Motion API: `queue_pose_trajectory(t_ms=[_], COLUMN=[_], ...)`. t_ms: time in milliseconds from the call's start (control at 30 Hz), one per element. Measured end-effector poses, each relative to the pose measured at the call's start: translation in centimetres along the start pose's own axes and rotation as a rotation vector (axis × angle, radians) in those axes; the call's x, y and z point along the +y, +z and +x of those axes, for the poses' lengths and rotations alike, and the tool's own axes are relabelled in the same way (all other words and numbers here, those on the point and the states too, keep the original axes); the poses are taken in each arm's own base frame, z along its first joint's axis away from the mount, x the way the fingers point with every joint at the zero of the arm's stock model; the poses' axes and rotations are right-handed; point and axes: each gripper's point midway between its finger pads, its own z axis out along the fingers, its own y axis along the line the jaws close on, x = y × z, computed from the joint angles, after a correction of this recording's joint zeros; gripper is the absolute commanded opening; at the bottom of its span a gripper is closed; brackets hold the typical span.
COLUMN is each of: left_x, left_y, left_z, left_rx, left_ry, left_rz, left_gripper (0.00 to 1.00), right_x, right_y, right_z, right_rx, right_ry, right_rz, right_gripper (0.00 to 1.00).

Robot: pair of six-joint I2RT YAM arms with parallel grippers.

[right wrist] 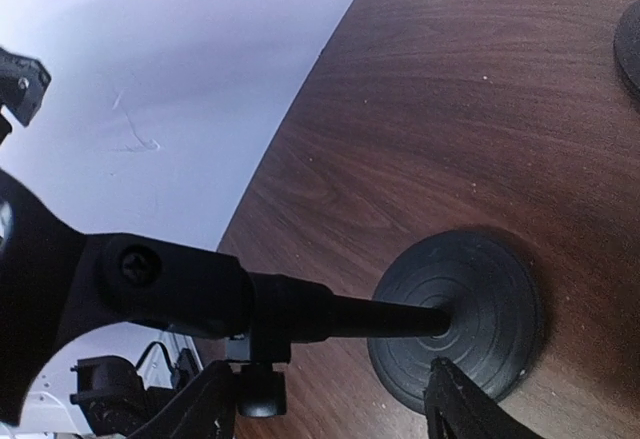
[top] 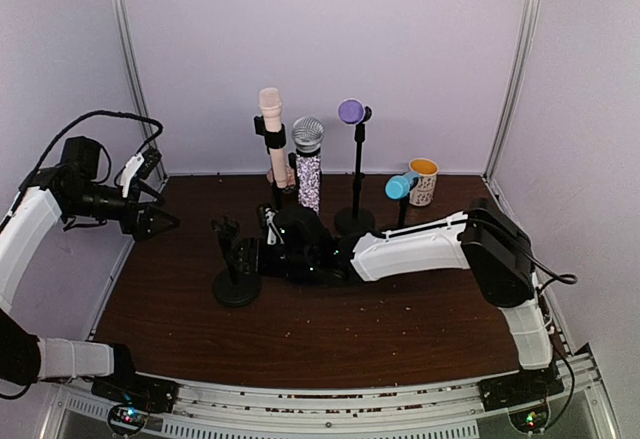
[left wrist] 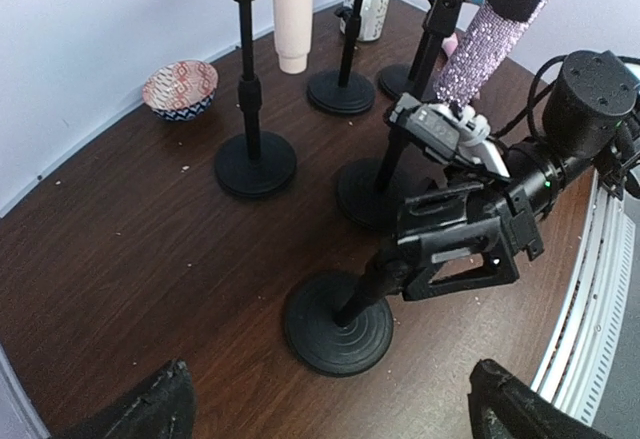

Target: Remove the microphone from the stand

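Note:
Several microphones sit in stands at the back: a pink one (top: 271, 124), a glittery silver one (top: 308, 154), a purple-headed one (top: 350, 111) and a blue one (top: 400, 187). A black stand (top: 236, 284) stands in front of them, and I make out no microphone in its black clip (top: 224, 227). My right gripper (top: 250, 249) is open close against this stand's pole (right wrist: 380, 316), its fingers (right wrist: 460, 404) spread along the pole and touching nothing. My left gripper (top: 155, 214) hangs wide open at the table's left edge, facing that stand's base (left wrist: 338, 324) from a distance.
A yellow-lined mug (top: 423, 181) stands at the back right near the blue microphone. A patterned bowl (left wrist: 180, 87) sits by the back wall. White walls close the table on three sides, and a metal rail (top: 350, 404) runs along the near edge.

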Motion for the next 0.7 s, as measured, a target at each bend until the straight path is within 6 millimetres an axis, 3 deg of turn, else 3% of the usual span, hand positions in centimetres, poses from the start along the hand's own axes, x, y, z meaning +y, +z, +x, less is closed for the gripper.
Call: queue_pose_trajectory(t_ms=[267,400,533,700], left_x=[0.1,0.2,-1.1,-2.4], left_y=[4.0,5.1,5.8,6.8], left_z=[-0.1,0.7,2.0,2.5], left_rx=[0.03,0.04,0.047,0.048], left_ry=[-0.004,-0.012,0.005,0.051], left_rz=[0.066,0.087,0.136,0.209], left_gripper=[0.98,0.98,0.98,0.98], right_x=[0.1,0.6,1.3,3.0], right_y=[-1.9,-2.8,-5.6,-11.2], right_z=[1.3,1.9,2.9,4.2], right_rx=[0.054,0.077,0.106,0.117], right_ry=[-0.104,-0.141,-0.184,-0.228], right_rz=[0.055,0.049,0.038,0.008], right_gripper=[0.66,0.62,0.56,0.53])
